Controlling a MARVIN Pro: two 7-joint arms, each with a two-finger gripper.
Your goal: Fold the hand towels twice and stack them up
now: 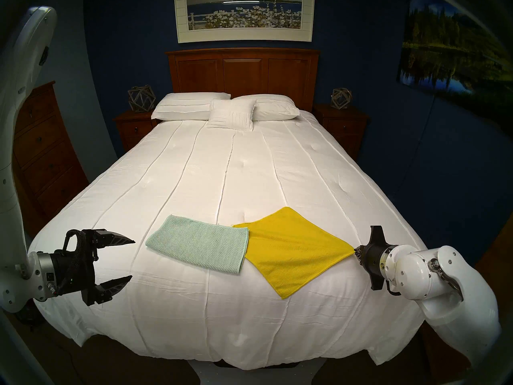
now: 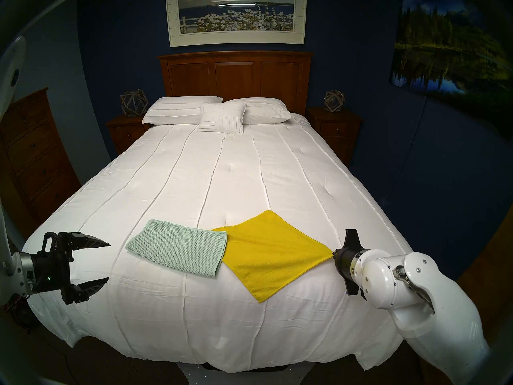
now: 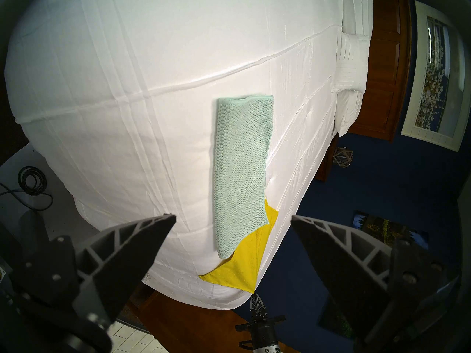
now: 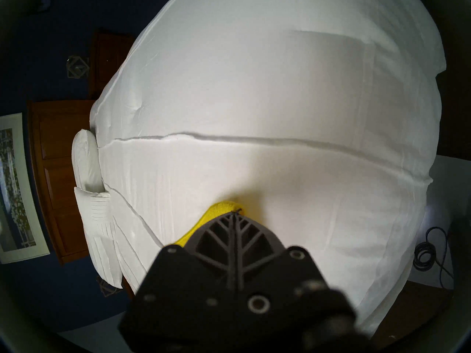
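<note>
The right gripper is pressed together on the right-hand corner of the yellow towel, pinching it well in from the bed's right edge, so the cloth pulls to a sharp point there. The right wrist view shows what the head views cannot: the two ribbed black fingers meeting flat with a tuft of fuzzy yellow poking out past their tips, though it hides the rest of the towel. The towel lies spread like a diamond, smooth and plush, on the near part of the white bedspread. Its left corner tucks under the green towel, a pale mint waffle-knit cloth folded into a long rectangle; the left wrist view shows that overlap most clearly, with the green end resting on top of the yellow. The left gripper hangs near the bed's left edge with its pointed black fingers spread wide, holding nothing, aimed toward the green towel but well apart from it. The bedspread is quilted in long raised seams, and white pillows sit by the wooden headboard.
</note>
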